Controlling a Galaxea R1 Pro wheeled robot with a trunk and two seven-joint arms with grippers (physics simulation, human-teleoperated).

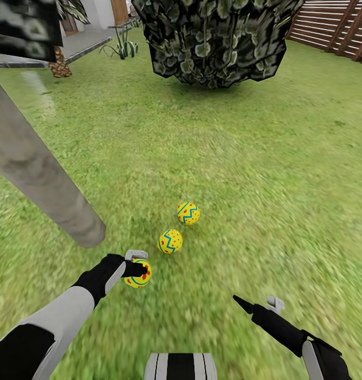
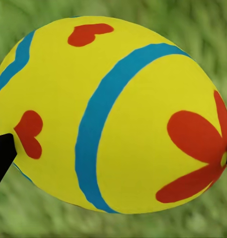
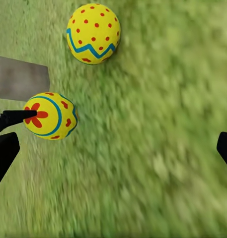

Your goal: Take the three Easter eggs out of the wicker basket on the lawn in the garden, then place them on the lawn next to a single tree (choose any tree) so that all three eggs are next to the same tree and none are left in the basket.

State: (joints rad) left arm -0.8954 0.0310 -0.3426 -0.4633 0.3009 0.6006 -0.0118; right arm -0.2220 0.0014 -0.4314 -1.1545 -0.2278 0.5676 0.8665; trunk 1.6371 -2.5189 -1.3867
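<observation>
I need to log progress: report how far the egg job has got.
Done: two eggs, one with hearts and a dotted one, lie on the lawn near the pale grey trunk. In hand: the left gripper holds the flower egg just above the grass. Left: releasing it beside them. The right gripper is open, empty.

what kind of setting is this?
Looks like a simulated back garden: a wide lawn, a slatted wooden fence at the far right, a pale grey tree trunk, and painted Easter eggs on the grass.
</observation>
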